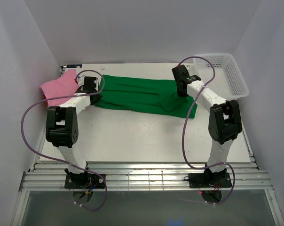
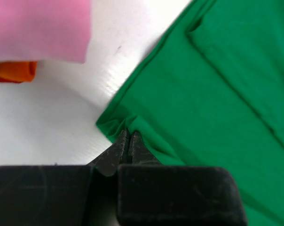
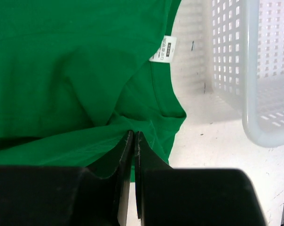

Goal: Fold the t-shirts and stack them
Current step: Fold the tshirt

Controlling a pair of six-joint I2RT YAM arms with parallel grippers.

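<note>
While pink t-shirt (image 2: 38, 28) covers it, orange t-shirt (image 2: 12, 71) peeks.

A white mesh basket (image 1: 237, 77) stands at the upper right of the overhead frame. It rests on the white table (image 1: 146, 136).

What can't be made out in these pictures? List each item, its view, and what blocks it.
- Label print on the green t-shirt: right wrist view, too small and blurred to read.
- Orange-red cloth: left wrist view, mostly under the pink t-shirt and cut by the left edge.
- White mesh basket: right wrist view, cut off by the right edge.
- Left gripper: top view, tips hidden by its own wrist.
</note>
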